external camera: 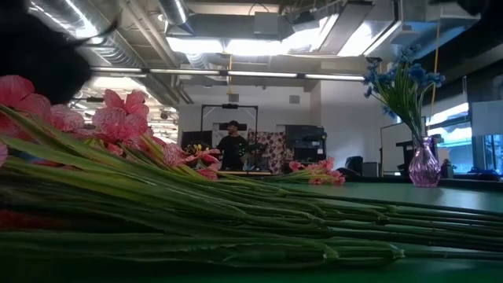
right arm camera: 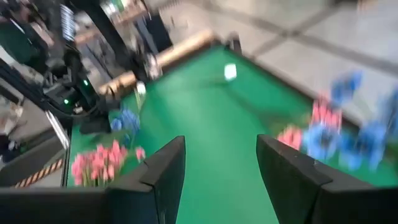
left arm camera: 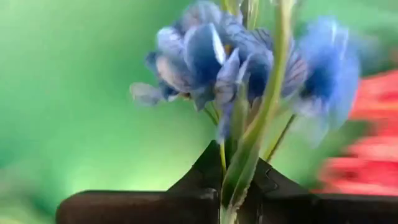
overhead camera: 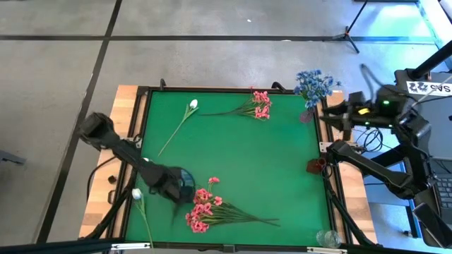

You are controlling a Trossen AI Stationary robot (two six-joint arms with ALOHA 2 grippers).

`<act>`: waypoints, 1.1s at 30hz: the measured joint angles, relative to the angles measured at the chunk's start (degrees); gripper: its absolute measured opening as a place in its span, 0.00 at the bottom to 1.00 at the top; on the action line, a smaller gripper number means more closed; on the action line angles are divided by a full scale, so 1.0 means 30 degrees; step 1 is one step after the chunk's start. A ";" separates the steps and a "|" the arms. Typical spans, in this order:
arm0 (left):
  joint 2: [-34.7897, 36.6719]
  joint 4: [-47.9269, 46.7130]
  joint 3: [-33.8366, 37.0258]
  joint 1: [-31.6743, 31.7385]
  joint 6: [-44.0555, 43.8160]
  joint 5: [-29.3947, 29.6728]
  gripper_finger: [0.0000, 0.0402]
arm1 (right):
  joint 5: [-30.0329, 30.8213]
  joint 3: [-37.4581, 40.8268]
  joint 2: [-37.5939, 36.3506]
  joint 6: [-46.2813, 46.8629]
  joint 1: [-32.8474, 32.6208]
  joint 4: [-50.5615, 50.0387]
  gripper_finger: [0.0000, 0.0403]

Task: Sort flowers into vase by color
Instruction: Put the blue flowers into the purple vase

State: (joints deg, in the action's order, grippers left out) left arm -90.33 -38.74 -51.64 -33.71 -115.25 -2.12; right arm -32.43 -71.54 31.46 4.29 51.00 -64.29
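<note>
Gripping a blue flower spray (left arm camera: 236, 59) by its green stem, the left gripper (overhead camera: 178, 185) sits low over the near-left part of the green table (overhead camera: 240, 162), its 2 dark fingers (left arm camera: 186, 196) pressed together on the stem, as the left wrist view shows. The hold is high on the stem, just under the blossoms, likely so the cut end can later be steered into a narrow neck. Just beside it lies a bundle of pink sprays (overhead camera: 208, 210), stems fanned toward the right, while a white bud (overhead camera: 137, 193) rests at the table's left edge. A 2nd white bud (overhead camera: 193, 104) and another pink cluster (overhead camera: 260, 106) lie along the far side.

At the far-right corner stands a clear purple vase (external camera: 424, 165) already filled with blue blossoms (overhead camera: 313, 85), the apparent destination for the spray now in hand, so that blues stay together. The right gripper (right arm camera: 221, 180) hovers off the table's right edge near that vase, jaws standing apart and holding nothing, apparently waiting. A 2nd small vessel (overhead camera: 315, 166) sits at the right edge, too small to identify. A person (external camera: 232, 145) stands far back in the room.
</note>
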 joint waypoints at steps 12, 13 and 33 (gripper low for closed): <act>0.4884 0.5552 -0.2827 0.5854 1.3052 0.9051 0.04 | -0.2979 -0.2462 0.1643 0.2100 0.0000 0.5300 0.49; 0.4982 0.6783 -0.3136 0.6453 1.4825 0.9275 0.04 | -0.3493 -0.2458 0.1803 0.2243 0.0000 0.6016 0.49; 0.2273 2.0827 -0.5173 1.3978 2.9571 0.5407 0.04 | -0.5299 -0.2458 0.7604 0.2096 -0.2345 1.2134 0.83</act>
State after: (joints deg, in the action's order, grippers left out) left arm -83.51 23.75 -67.16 8.23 -26.53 14.10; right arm -48.33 -78.91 54.27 10.58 43.97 -27.89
